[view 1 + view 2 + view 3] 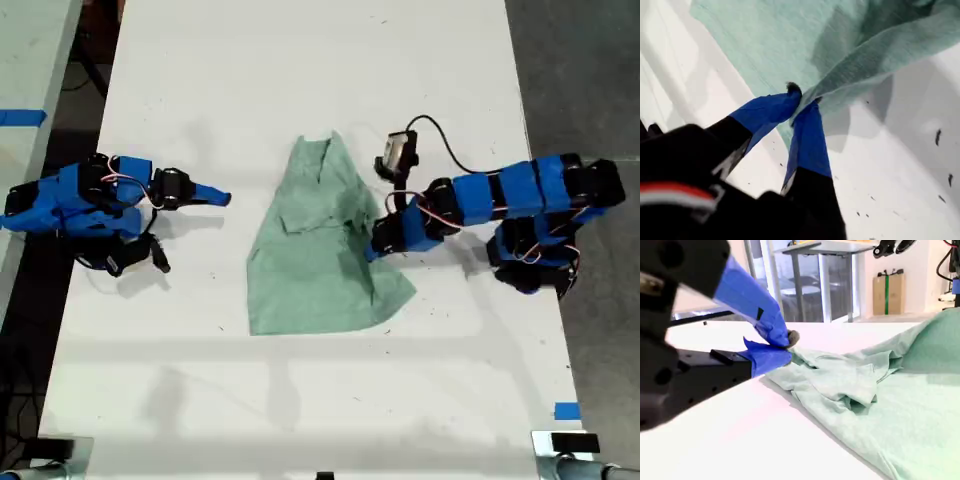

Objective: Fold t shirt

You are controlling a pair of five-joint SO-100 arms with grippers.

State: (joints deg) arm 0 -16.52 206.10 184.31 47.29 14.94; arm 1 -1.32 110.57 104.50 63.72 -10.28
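Pinched between the blue-taped jaws of my first gripper is a raised edge of the small pale mint-green soft fabric t shirt; the first wrist view shows the jaws closed tight on that cloth, which lifts off the white table into a tented fold. In the exterior view this gripper sits at the garment's edge toward that view's right. Beyond it, the shirt lies near the middle of the table, partly flat, with one flap already doubled over near the collar end and loose wrinkles around it. I judge the fold as begun but far from finished: the outline is still irregular, and the held side has yet to be carried across and laid down. Farthest off, toward the exterior view's left, my second gripper hangs beside the shirt, apart from it, jaws closed on nothing.
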